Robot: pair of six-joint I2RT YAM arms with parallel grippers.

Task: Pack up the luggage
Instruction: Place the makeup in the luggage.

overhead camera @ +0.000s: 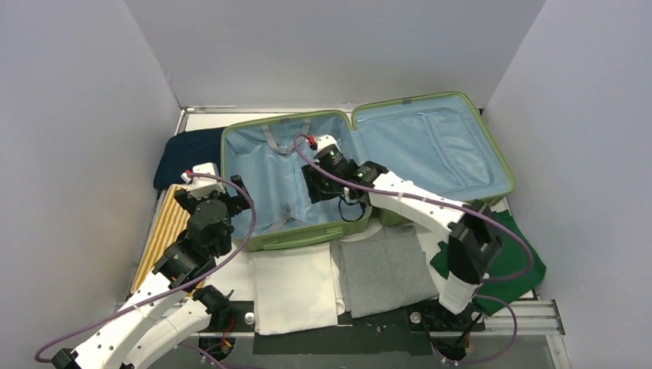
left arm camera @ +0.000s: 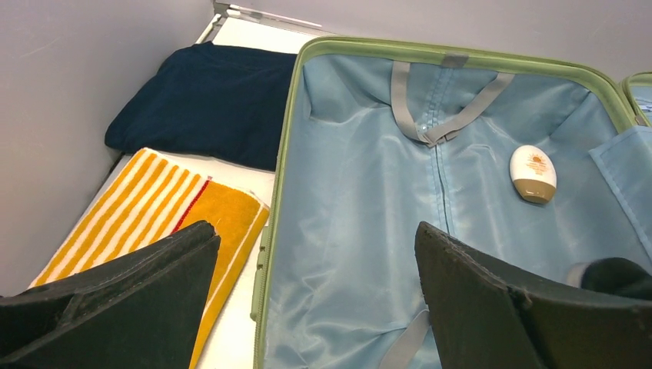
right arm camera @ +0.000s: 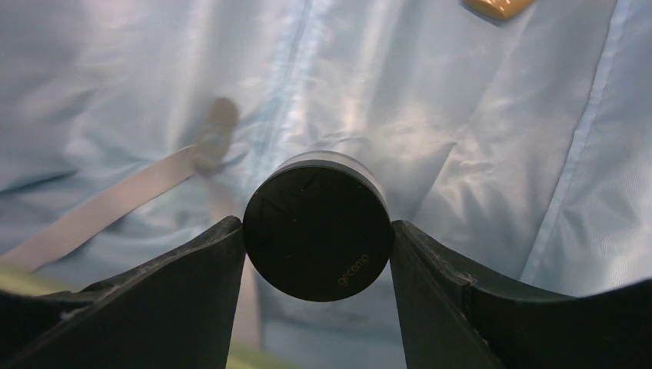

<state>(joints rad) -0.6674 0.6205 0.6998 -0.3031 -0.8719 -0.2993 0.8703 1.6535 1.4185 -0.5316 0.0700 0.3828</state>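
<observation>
My right gripper (right arm camera: 317, 231), part-open, clamps a black-lidded jar (right arm camera: 315, 254) just above the luggage (overhead camera: 254, 173) lining; my left gripper (left arm camera: 315, 231) gapes empty.

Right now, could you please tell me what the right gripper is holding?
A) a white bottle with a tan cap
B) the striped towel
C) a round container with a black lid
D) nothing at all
C: the right gripper clamps the round black-lidded container from both sides above the lining of the luggage, while the white bottle lies loose inside.
</observation>
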